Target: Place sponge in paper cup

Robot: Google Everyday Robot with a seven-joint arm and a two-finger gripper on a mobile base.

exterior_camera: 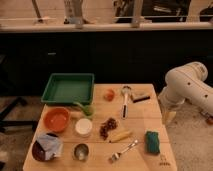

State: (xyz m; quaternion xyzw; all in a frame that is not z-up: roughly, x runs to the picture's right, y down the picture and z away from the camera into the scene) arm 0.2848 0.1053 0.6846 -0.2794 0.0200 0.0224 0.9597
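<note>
Here, wood table [145, 114], dark cabinets [100, 55]; fingers [168, 116] beside edge.

The claw [168, 116] hangs at the counter's [142, 116] right edge. Just left of it lie a dark bar [141, 98] and a spoon [124, 102]. Further left sit an orange fruit [109, 94] and a green tray [68, 89]. Down-left lie a fork [123, 150], a metal cup [81, 151] and an orange bowl [56, 120].

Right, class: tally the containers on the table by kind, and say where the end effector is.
Green tray: 1
Bowls: 2, orange bowl, dark bowl
Cups: 2, paper cup, metal cup
Total: 5
End effector: open, beside the table's right edge
</note>
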